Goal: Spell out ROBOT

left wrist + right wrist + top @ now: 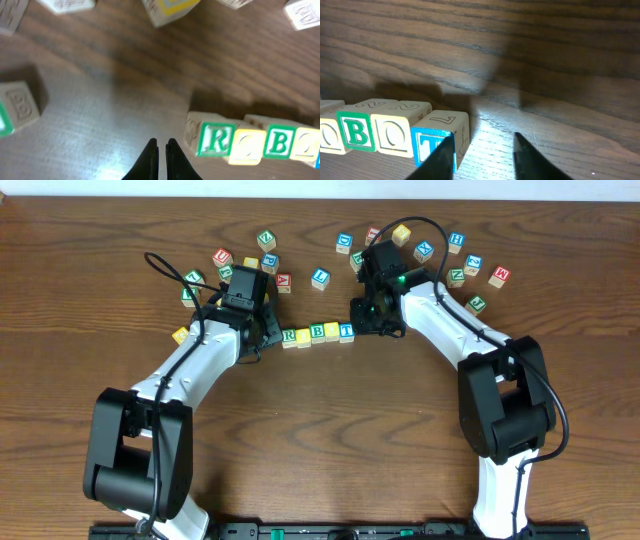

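Note:
Five wooden cubes stand in a row at the table's middle: green R (290, 337), yellow-topped cube (304, 336), green B (318, 333), a second yellow-topped cube (332, 332) and blue T (346, 332). My left gripper (161, 145) is shut and empty, hovering just left of the R (216, 140). Beyond the R, the left wrist view also shows the B (279, 142). My right gripper (484, 142) is open over bare wood just right of the T (426, 144); its left finger overlaps the T's edge. In the overhead view it sits at the row's right end (372, 320).
Loose letter cubes are scattered behind the row, among them a green one (266, 240), a blue one (345, 243) and a red one (499, 276). A yellow cube (181, 335) lies beside the left arm. Both arms reach in from the front edge.

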`<state>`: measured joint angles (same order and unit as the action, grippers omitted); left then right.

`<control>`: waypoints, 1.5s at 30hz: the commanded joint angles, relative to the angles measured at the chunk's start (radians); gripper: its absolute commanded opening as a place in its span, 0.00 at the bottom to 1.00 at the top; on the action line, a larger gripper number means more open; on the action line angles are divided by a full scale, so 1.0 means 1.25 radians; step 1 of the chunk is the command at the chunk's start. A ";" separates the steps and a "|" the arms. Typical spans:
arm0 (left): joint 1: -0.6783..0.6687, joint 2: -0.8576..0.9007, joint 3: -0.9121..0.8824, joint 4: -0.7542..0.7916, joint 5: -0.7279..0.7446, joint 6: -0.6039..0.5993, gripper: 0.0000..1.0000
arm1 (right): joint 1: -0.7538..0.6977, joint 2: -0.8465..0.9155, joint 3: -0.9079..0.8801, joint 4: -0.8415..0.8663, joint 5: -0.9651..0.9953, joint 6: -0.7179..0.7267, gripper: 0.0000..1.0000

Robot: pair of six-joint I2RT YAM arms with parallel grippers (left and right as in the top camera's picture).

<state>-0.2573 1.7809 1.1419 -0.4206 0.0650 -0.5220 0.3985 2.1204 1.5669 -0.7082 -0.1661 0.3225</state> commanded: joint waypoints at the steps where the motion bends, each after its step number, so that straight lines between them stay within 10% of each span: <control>1: -0.002 0.033 -0.005 0.019 0.011 0.025 0.08 | 0.003 0.011 -0.004 0.005 -0.007 -0.001 0.42; 45: -0.095 0.097 -0.005 0.162 0.022 0.175 0.07 | -0.026 0.011 -0.004 -0.009 0.008 0.032 0.49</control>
<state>-0.3805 1.9045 1.1400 -0.2241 0.1051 -0.3164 0.3641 2.1204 1.5669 -0.7189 -0.1612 0.3553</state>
